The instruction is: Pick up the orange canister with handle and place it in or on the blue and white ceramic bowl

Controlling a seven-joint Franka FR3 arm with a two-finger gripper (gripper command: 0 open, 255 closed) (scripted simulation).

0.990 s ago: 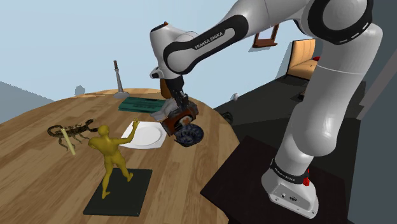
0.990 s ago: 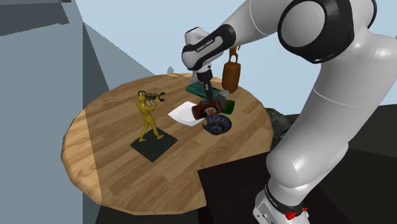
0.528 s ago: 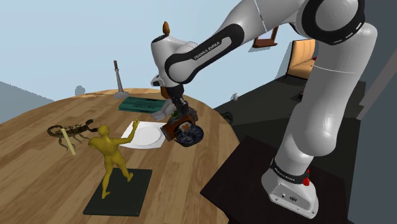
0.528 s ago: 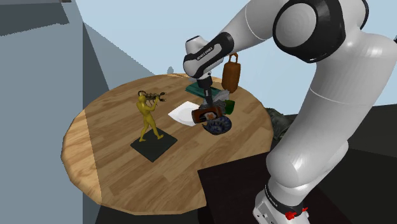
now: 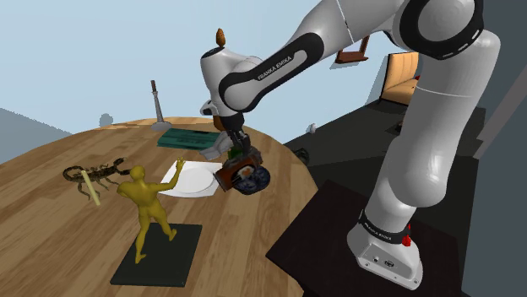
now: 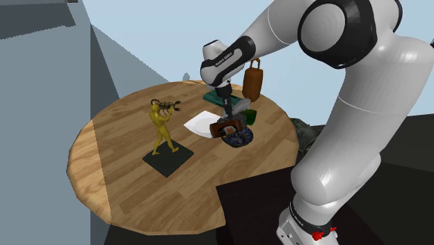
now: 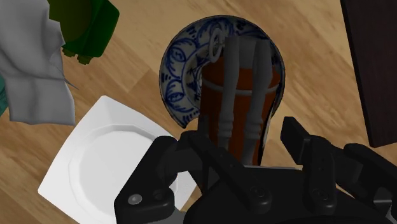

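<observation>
In the shoulder view, a yellow figurine (image 5: 145, 201) stands nearest on a dark flat base (image 5: 162, 253). Bare wood of the round worktop (image 5: 42, 228) lies open at its 9 o'clock. At about 1 o'clock from the figurine lies a white plate (image 5: 192, 179). Just beside the plate, at its 3 o'clock, sits the blue and white bowl (image 5: 258, 180).

The orange-brown canister (image 7: 238, 95) lies on its side in this bowl, with its grey handle (image 7: 254, 76) turned toward the wrist camera. One end of the canister passes over the bowl's rim on the plate side. The claw (image 7: 242, 133) hangs closely over the canister; whether it grips the canister or is open, I cannot tell.

The worktop's edge runs near the bowl at 3 o'clock, and beyond it is the black stand (image 5: 338, 228), so little room is there. Farther, at 11 o'clock from the bowl, lies a green tray (image 5: 187, 137).
</observation>
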